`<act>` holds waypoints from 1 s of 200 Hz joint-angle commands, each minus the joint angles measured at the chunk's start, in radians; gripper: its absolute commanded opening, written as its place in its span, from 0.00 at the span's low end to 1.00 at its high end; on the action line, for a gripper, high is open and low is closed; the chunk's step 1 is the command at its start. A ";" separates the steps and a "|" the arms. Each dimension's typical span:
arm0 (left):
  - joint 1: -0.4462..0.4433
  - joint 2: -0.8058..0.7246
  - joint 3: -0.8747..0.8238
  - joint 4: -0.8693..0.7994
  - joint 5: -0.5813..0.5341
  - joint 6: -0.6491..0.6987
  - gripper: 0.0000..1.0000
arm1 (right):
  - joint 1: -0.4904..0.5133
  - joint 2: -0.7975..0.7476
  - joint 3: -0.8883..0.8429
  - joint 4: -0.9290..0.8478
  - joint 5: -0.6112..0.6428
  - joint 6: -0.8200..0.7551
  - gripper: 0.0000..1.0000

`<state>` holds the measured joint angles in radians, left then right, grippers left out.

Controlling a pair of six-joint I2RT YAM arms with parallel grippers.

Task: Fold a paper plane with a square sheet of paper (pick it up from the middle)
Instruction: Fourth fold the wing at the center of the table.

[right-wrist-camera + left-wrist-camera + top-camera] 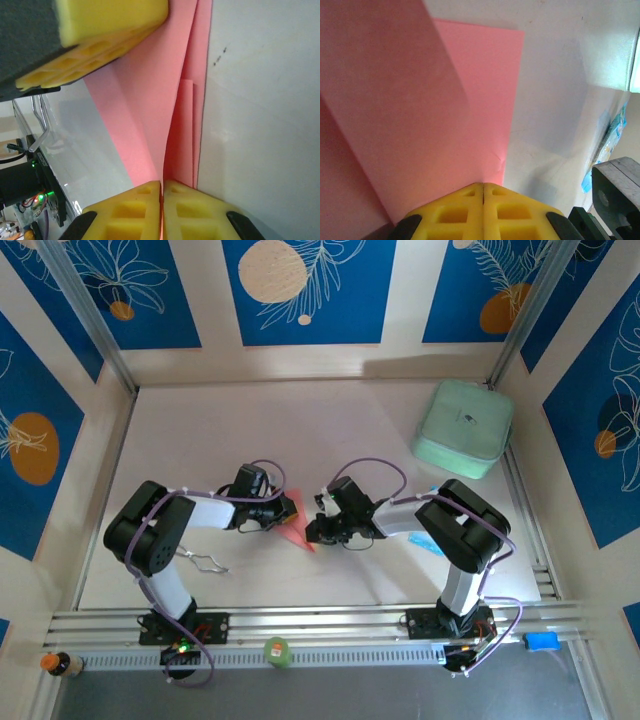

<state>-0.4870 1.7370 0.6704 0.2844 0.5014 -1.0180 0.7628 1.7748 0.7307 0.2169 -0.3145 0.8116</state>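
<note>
My left fingers point(455, 212) are pressed together with no gap between the yellow pads, and the edge of the square sheet of paper point(420, 110) runs into the seam where they meet, so I am pinching it. My right fingers point(131, 210) are closed the same way, with the pink-red paper coming down between their tips. From the right wrist, the sheet is partly folded: several layers lie over one another with a long crease between them, and one flap lifts off the tabletop point(200, 440).

The mint-green case point(462, 428) sits at the far right of the tabletop. From above, the paper lies well apart from that case, nearer to me and to its left, with both sets of fingers meeting over it from opposite sides. The left pair is farther from the case than the right pair. A blue-and-white packet point(612, 145) lies on the near side of the case, partly under my right arm.
</note>
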 commanded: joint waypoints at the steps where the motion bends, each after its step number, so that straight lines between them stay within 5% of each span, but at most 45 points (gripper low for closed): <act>1: -0.007 0.033 -0.018 -0.051 -0.015 0.021 0.08 | 0.004 -0.005 -0.030 -0.070 -0.062 -0.016 0.08; 200: -0.007 0.032 -0.025 -0.048 -0.019 0.018 0.07 | 0.007 -0.047 -0.067 -0.162 -0.104 -0.076 0.09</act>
<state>-0.4908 1.7378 0.6697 0.2810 0.5167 -1.0142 0.7589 1.7500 0.6983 0.1890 -0.3637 0.7620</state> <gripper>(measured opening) 0.078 0.087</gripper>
